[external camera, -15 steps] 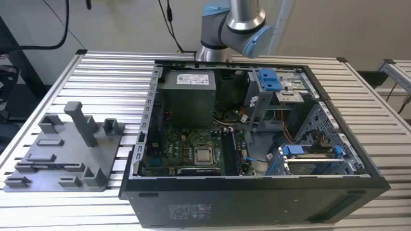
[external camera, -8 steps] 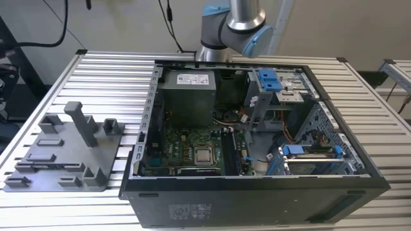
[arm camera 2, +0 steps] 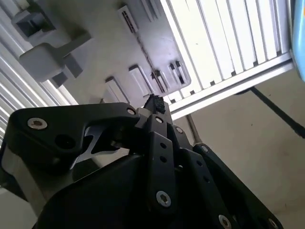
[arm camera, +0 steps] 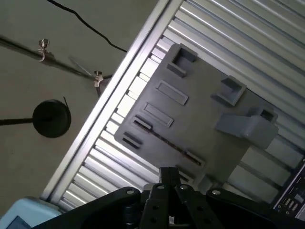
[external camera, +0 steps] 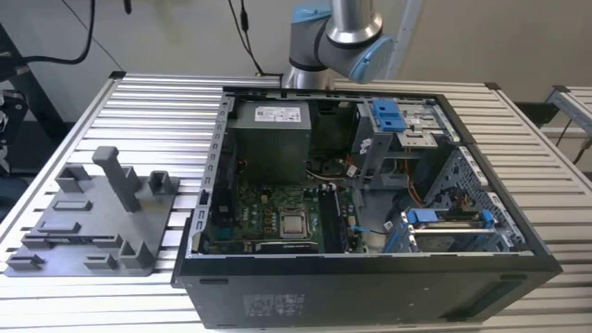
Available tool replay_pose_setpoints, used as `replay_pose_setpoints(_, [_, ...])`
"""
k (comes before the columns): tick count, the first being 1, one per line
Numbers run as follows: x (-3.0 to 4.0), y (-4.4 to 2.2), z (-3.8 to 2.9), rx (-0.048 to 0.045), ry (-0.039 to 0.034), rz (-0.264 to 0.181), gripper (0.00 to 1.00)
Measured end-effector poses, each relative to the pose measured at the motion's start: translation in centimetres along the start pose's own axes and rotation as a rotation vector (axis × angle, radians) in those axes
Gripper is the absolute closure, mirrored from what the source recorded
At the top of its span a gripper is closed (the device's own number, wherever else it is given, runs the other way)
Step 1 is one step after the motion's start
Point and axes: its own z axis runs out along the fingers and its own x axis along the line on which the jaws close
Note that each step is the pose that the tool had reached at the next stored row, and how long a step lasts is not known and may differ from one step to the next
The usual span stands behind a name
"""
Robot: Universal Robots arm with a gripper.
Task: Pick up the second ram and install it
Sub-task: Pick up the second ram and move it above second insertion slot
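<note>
In both wrist views my gripper (arm camera 2: 153, 102) (arm camera: 167, 174) hangs high above the grey fixture plate (arm camera: 200, 114) (arm camera 2: 95, 19), its black fingers pressed together with nothing between them. A thin dark strip (arm camera: 164, 141) (arm camera 2: 145, 55) stands edge-on in the plate's long slot near the table edge; it looks like the second ram, though its board and chips cannot be made out. In the exterior view the plate (external camera: 93, 229) lies at the exterior view's left, the same dark strip (external camera: 69, 240) along its near side. The arm's upper joints (external camera: 337, 31) rise behind the computer.
An open computer case (external camera: 370, 277) fills the table's middle and the exterior view's right, with the motherboard (external camera: 277, 222), power supply (external camera: 270, 139) and blue drive brackets (external camera: 389, 114) inside. Upright posts (external camera: 118, 177) stand on the plate. The ribbed table's edge (arm camera: 102, 109) drops to the floor.
</note>
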Motion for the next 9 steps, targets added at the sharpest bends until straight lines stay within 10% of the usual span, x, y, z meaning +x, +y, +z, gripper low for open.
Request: replay_pose_setpoints(9, [0.0, 0.0, 0.0, 0.0105, 0.0081, -0.116, 0.89])
